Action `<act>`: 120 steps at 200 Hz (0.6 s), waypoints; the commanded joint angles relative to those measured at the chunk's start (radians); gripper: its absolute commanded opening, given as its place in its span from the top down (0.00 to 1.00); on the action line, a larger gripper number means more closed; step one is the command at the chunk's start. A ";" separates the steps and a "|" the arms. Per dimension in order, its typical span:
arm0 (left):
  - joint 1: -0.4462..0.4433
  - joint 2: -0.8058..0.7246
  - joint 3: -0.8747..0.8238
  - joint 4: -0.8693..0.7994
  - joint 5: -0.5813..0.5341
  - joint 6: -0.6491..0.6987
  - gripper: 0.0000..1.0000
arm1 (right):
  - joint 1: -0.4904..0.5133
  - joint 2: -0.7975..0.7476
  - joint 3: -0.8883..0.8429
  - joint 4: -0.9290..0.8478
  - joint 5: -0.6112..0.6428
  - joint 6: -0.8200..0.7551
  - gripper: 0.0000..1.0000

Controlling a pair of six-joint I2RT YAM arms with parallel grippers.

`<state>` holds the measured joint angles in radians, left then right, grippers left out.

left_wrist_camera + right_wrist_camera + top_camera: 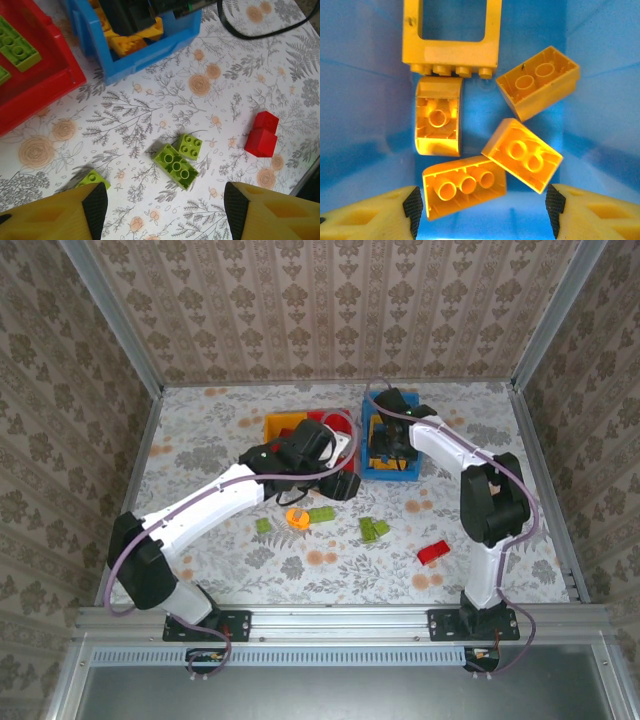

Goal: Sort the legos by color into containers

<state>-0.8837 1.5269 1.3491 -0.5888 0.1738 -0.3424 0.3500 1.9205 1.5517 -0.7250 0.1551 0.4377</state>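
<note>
I see yellow legos [520, 155] in blue bin [365, 100] and green legos [17, 50] in red bin [50, 82]. Right tool [484, 207] is released & empty over blue bin. Left tool [165, 207] is released above worktop [125, 115]. Still to sort, lower centre: loose greens [175, 166], red brick [262, 135].

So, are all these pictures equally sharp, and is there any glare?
Top external: even, soft light, no glare on the table. Left wrist: crisp green legos, short shadows to their left. Right wrist: yellow legos slightly soft, colours very saturated.
</note>
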 commanded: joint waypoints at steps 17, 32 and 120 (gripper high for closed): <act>-0.056 0.071 0.027 0.001 0.070 0.087 0.34 | -0.003 -0.168 0.014 -0.049 0.052 -0.015 0.32; -0.092 0.114 0.053 0.003 0.094 0.110 0.34 | -0.009 -0.231 0.017 -0.079 0.076 -0.012 0.35; -0.397 0.537 0.386 -0.055 -0.014 0.223 0.30 | -0.225 -0.817 -0.279 -0.279 0.002 0.219 0.28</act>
<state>-1.2121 1.9659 1.6226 -0.5922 0.2310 -0.1848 0.1913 1.2308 1.3285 -0.8852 0.1932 0.5640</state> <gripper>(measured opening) 0.691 0.710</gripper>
